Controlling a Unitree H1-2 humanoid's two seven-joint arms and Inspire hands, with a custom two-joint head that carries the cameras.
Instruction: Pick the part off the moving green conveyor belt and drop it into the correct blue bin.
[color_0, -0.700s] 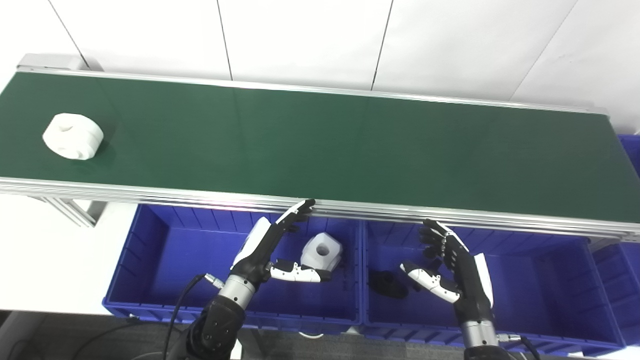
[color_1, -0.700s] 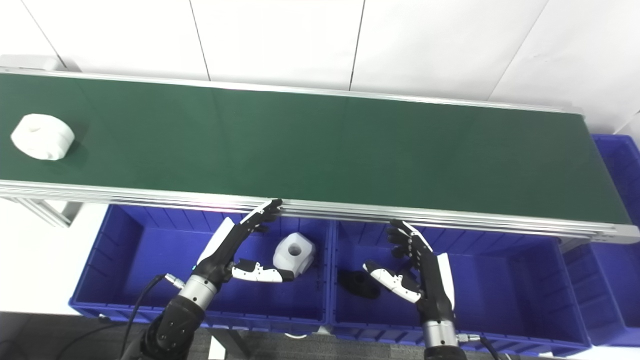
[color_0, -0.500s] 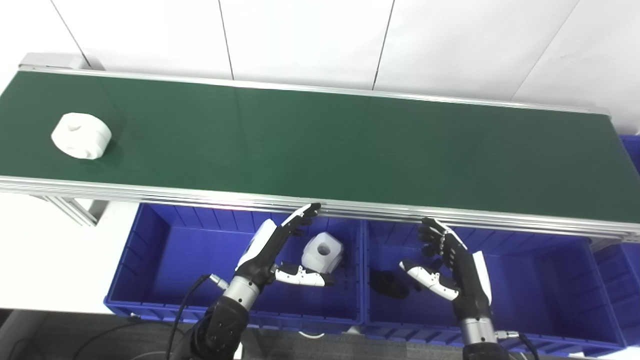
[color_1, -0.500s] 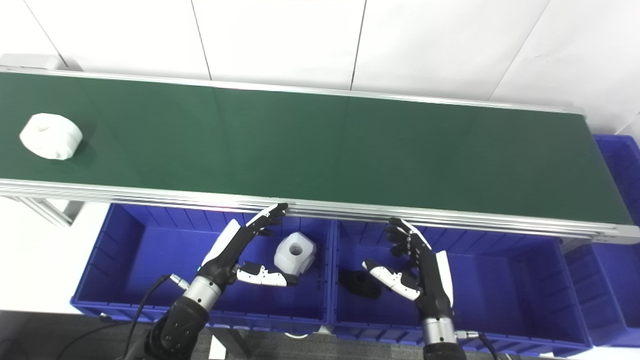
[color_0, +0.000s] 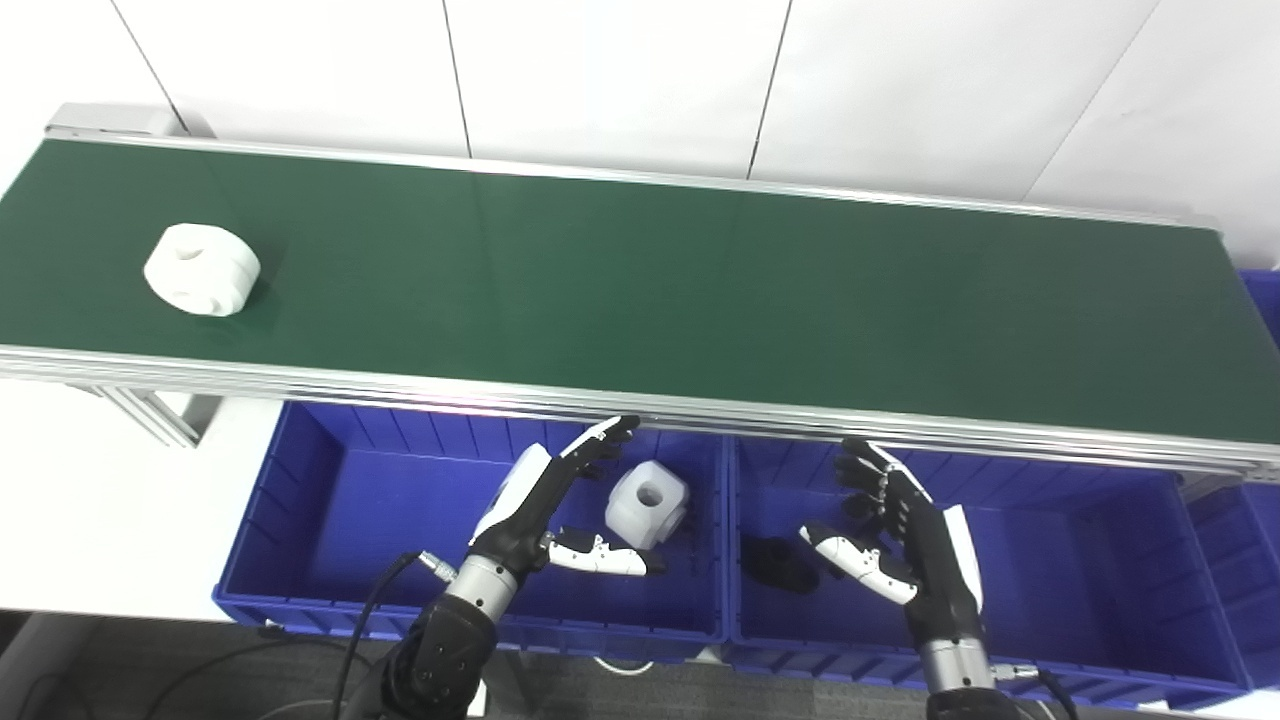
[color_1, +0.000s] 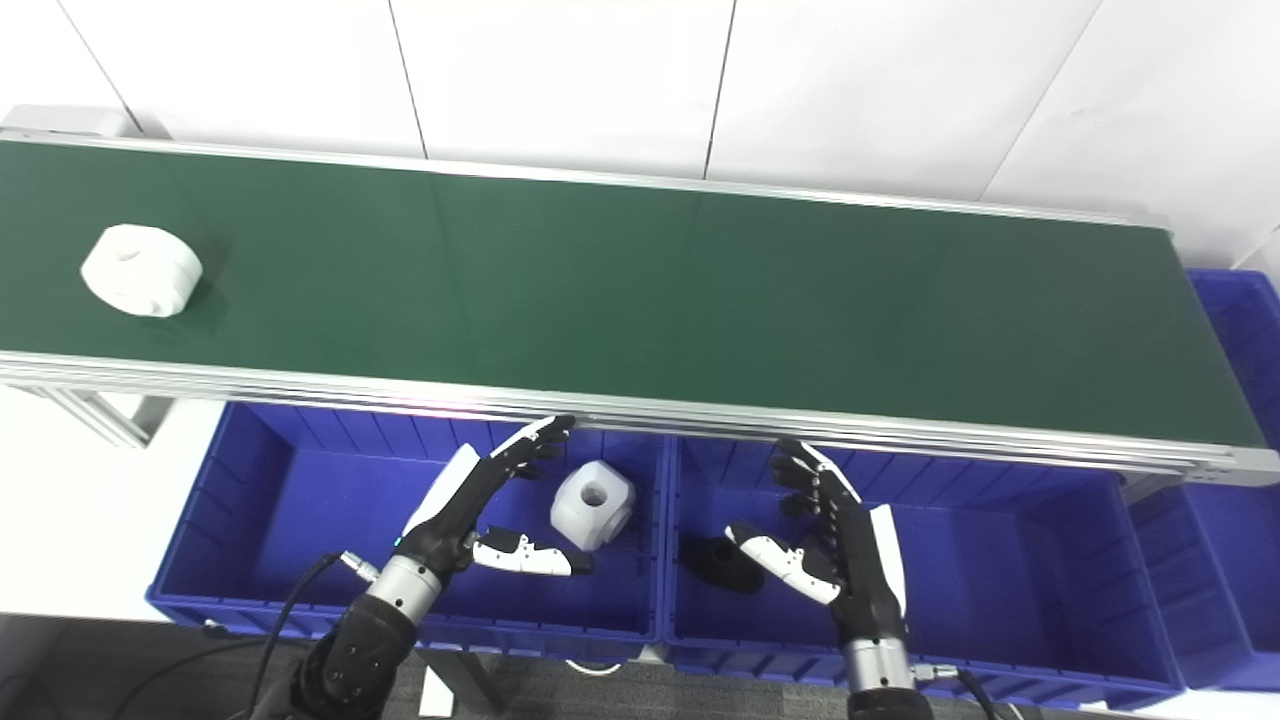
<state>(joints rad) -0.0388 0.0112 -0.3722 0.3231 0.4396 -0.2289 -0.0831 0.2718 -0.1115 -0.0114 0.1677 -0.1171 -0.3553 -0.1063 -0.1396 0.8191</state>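
A white round part (color_0: 202, 283) lies on the green conveyor belt (color_0: 640, 290) near its left end. My left hand (color_0: 545, 500) hovers open over the left blue bin (color_0: 330, 520), fingertips just under the belt's front rail, holding nothing. Beside it in that bin rests a white block with a hole (color_0: 647, 504). Over the middle blue bin (color_0: 1080, 570) my right hand (color_0: 900, 535) is open and empty. A black part (color_0: 778, 565) lies in that bin to the left of the right hand.
The belt's aluminium front rail (color_0: 700, 410) runs just above both hands. A third blue bin (color_0: 1235, 560) shows at the right edge. White wall panels stand behind the belt, and the belt's metal frame leg (color_0: 150, 420) is at the left.
The white round part has travelled rightward along the belt. Both hands have stayed open over their bins, hardly moving. The view has shifted slightly.
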